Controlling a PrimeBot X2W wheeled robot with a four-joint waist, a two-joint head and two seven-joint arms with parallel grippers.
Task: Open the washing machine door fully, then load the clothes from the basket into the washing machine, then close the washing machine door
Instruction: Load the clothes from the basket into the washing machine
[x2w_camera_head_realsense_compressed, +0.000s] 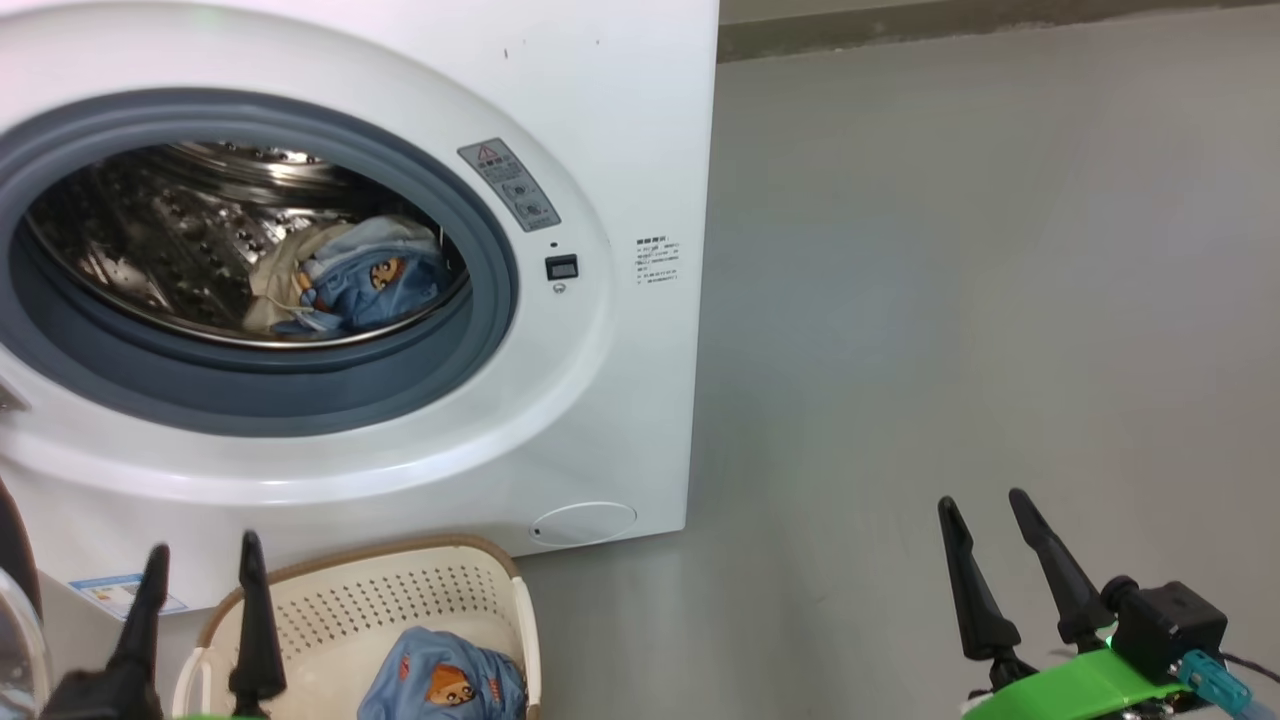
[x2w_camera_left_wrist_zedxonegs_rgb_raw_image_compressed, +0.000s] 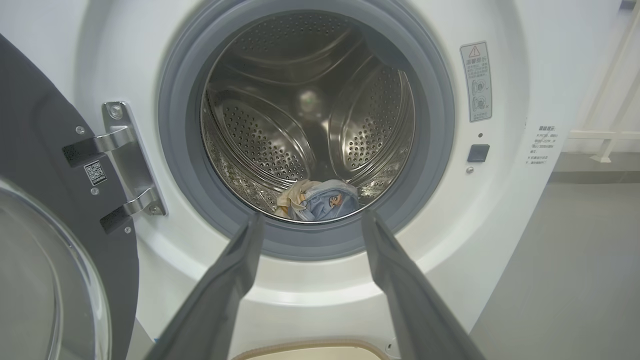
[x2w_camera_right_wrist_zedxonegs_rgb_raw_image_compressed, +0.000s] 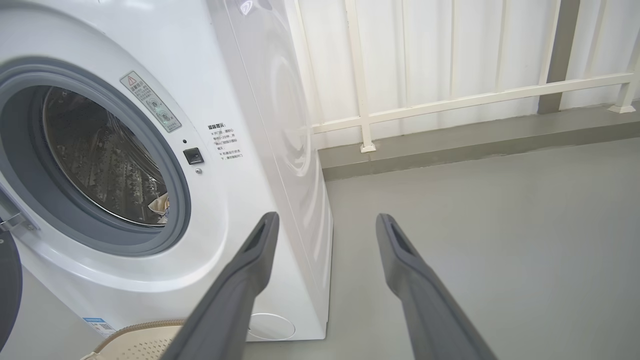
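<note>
Washing machine (x2w_camera_head_realsense_compressed: 620, 120): white boxy front-loader with a smooth shell, standing on the grey floor (x2w_camera_head_realsense_compressed: 950, 300). Its top and left side are cut off in the head view.
Drum (x2w_camera_left_wrist_zedxonegs_rgb_raw_image_compressed: 300, 115): perforated steel with ribbed paddles, ringed by a matte grey-blue rubber gasket (x2w_camera_head_realsense_compressed: 480, 330).
Washing machine door (x2w_camera_left_wrist_zedxonegs_rgb_raw_image_compressed: 35, 125): swung open to the left on a metal hinge (x2w_camera_left_wrist_zedxonegs_rgb_raw_image_compressed: 125, 165). Glossy black panel with bulging clear glass, mostly cropped.
Clothes (x2w_camera_head_realsense_compressed: 370, 280): crumpled light-blue bear print with cream fabric, lying at the drum's bottom. A second garment (x2w_camera_head_realsense_compressed: 440, 680) lies in the basket, its lower part cut off.
Basket (x2w_camera_head_realsense_compressed: 400, 600): cream perforated plastic with a brown woven-look rim, on the floor close against the machine's foot. Whether they touch cannot be told.
Left pincer (x2w_camera_head_realsense_compressed: 204, 542): wide and empty, at the basket's left rim.
Right pincer (x2w_camera_head_realsense_compressed: 982, 497): wide and empty, over bare floor well right of the machine.
Warning sticker (x2w_camera_head_realsense_compressed: 508, 183): print too small to read.
</note>
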